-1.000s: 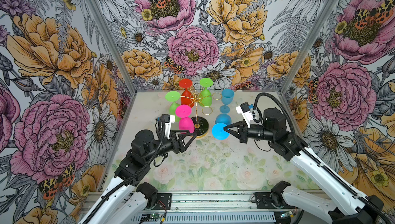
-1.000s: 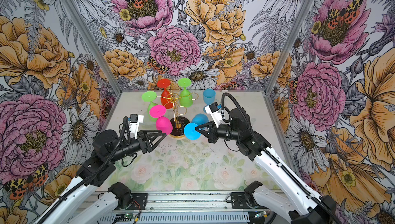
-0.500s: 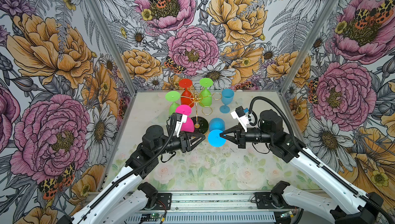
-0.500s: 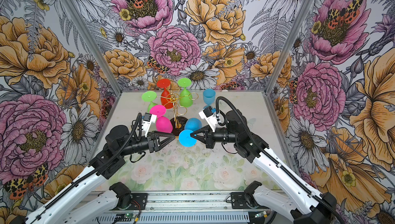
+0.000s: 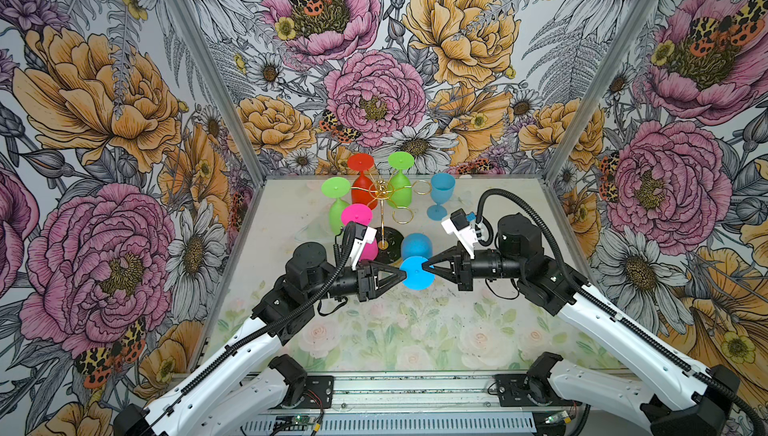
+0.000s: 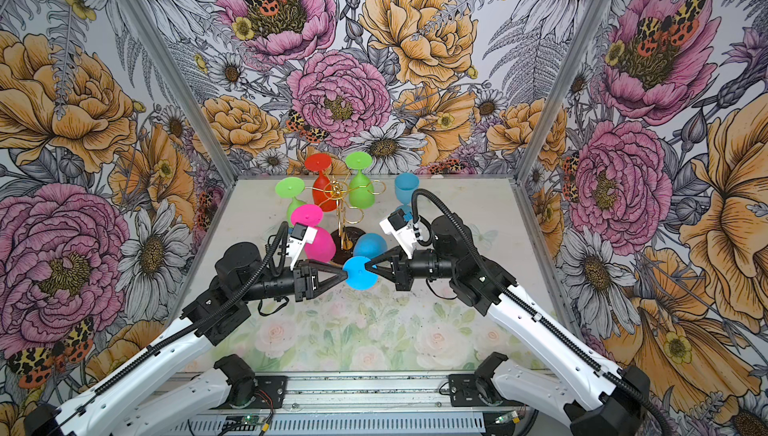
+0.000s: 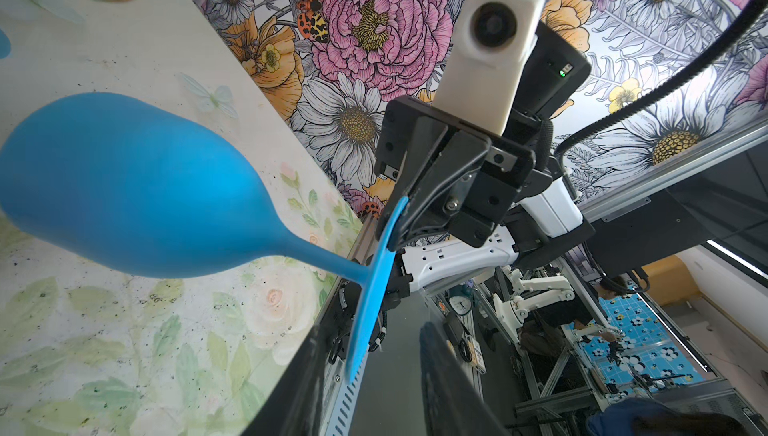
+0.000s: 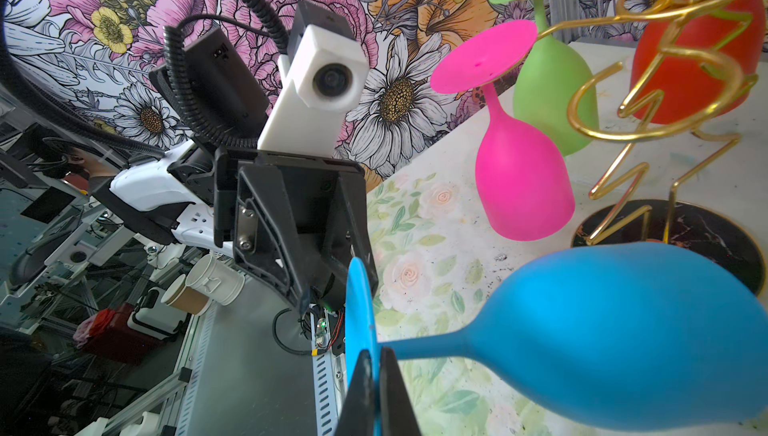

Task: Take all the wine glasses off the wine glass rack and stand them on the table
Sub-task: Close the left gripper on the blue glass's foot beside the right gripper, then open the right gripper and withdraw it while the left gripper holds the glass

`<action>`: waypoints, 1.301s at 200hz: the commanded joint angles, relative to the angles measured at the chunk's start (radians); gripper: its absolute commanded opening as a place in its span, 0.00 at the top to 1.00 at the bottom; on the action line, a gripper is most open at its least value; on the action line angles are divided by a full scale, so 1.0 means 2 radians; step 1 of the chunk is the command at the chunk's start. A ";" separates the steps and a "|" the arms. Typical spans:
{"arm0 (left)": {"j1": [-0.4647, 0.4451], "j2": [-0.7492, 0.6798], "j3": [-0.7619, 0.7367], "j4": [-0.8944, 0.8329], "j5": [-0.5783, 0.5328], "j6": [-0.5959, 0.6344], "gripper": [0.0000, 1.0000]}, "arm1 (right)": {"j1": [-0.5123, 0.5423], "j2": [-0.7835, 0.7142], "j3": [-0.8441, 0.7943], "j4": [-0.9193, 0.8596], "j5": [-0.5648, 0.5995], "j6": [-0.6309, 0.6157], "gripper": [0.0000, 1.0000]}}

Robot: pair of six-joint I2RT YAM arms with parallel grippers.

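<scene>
Stock, left to right. Green glass, pink glass, red glass, second green glass: all hung foot-up on the wine glass rack, which is thin gold wire with curled loop arms and a round black base. Left gripper: jaws parted, straddling the left rim of the foot. Wine glass: opaque bright blue, rounded bowl, short stem, flat round foot; off the rack and tipped on its side just before the base, bowl toward the rack. Right gripper: clamped on the foot's right rim. Pale blue glass: upright on the table, right of the rack.
</scene>
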 commanded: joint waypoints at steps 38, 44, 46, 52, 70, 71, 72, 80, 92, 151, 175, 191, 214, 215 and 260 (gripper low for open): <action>-0.009 0.008 0.016 0.012 0.021 0.013 0.73 | 0.006 0.007 0.028 0.017 -0.008 -0.004 1.00; -0.009 0.009 0.016 0.012 0.021 0.014 0.74 | 0.007 0.008 0.028 0.017 -0.008 -0.004 1.00; -0.009 0.010 0.017 0.012 0.021 0.014 0.74 | 0.007 0.008 0.029 0.017 -0.008 -0.004 1.00; -0.009 0.011 0.017 0.012 0.021 0.014 0.75 | 0.007 0.008 0.029 0.017 -0.009 -0.004 1.00; -0.009 0.013 0.019 0.012 0.021 0.015 0.78 | 0.008 0.011 0.029 0.017 -0.009 -0.004 1.00; -0.009 0.013 0.019 0.012 0.021 0.015 0.78 | 0.009 0.011 0.029 0.018 -0.010 -0.004 1.00; -0.009 0.013 0.018 0.012 0.021 0.015 0.78 | 0.009 0.010 0.030 0.017 -0.009 -0.004 1.00; -0.009 0.013 0.019 0.012 0.021 0.015 0.80 | 0.009 0.012 0.030 0.017 -0.009 -0.004 1.00; -0.009 0.014 0.020 0.012 0.019 0.017 0.82 | 0.010 0.013 0.029 0.017 -0.010 -0.004 1.00; -0.009 0.016 0.023 0.012 0.021 0.018 0.92 | 0.010 0.015 0.029 0.017 -0.008 -0.005 1.00; -0.010 0.016 0.021 0.012 0.020 0.019 0.97 | 0.010 0.013 0.027 0.017 -0.003 -0.005 0.95; -0.010 0.016 0.020 0.012 0.022 0.020 0.99 | 0.010 0.008 0.025 0.017 0.004 -0.007 0.88; -0.013 0.017 0.017 0.012 0.028 0.022 1.00 | 0.008 -0.007 0.019 0.015 0.023 -0.012 0.73; -0.013 0.017 0.017 0.012 0.029 0.022 1.00 | 0.008 -0.008 0.018 0.015 0.024 -0.012 0.72; -0.017 0.015 0.011 -0.005 0.023 0.031 1.00 | -0.010 -0.045 0.012 0.014 0.048 -0.003 0.53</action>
